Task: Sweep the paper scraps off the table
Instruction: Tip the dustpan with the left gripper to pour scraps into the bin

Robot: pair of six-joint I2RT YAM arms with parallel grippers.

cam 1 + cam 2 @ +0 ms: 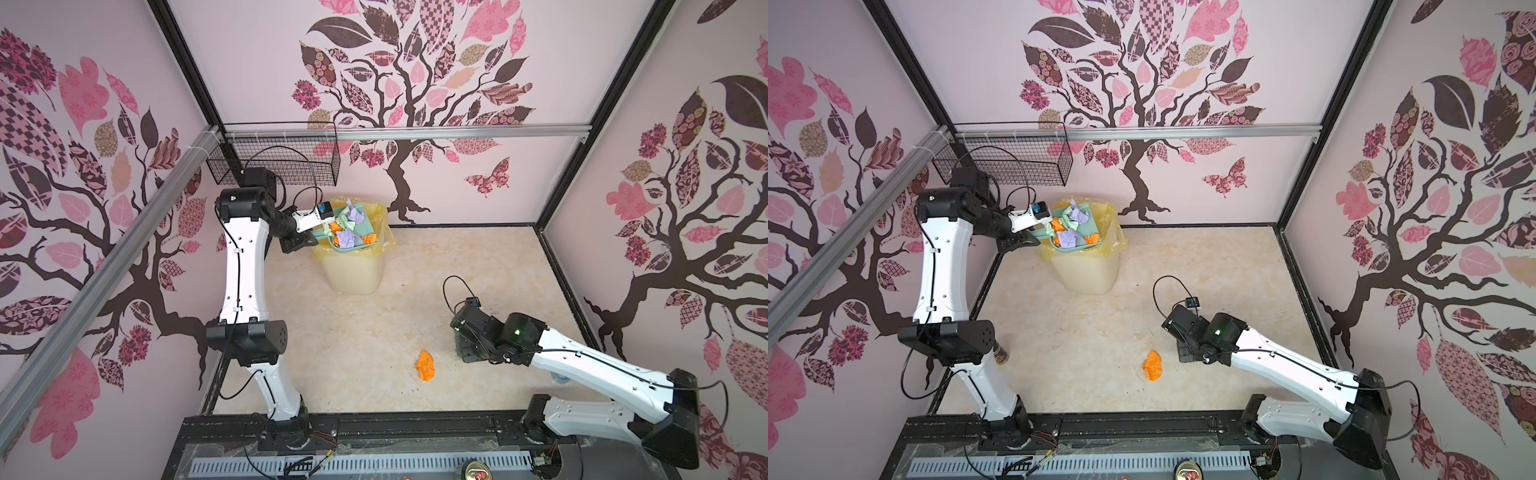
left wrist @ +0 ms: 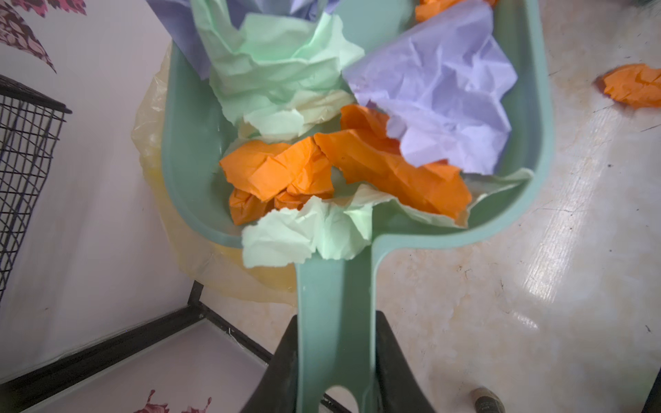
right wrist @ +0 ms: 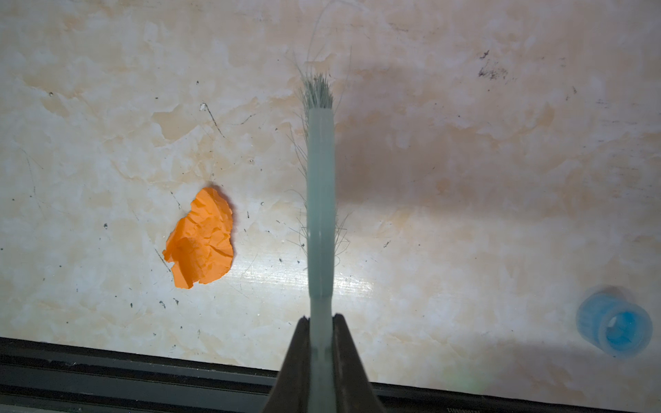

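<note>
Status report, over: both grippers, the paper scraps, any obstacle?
Left gripper shut on dustpan, full of paper scraps, above bin. Right gripper shut on brush. One orange scrap lies on table, beside brush. Blue cap nearby, not blocking.

Brightness: both top views are evenly and softly lit; the pink walls [image 1: 257,83] look pale but not blown out.
Shadows: in the right wrist view a broad, soft-edged shadow lies on the bench [image 3: 107,107] beside the brush [image 3: 321,200]; the orange scrap [image 3: 200,239] has only a thin dark rim.
Glare: white streaks of sheen cross the bench in both wrist views.
Blur: a small blue cap [image 3: 613,323] is smeared; the handle of the dustpan [image 2: 186,161] is soft close to the lens, while the paper scraps [image 2: 286,71] in it are crisp.
Distortion: in both top views the frame posts [image 1: 183,62] lean outward toward the edges.
</note>
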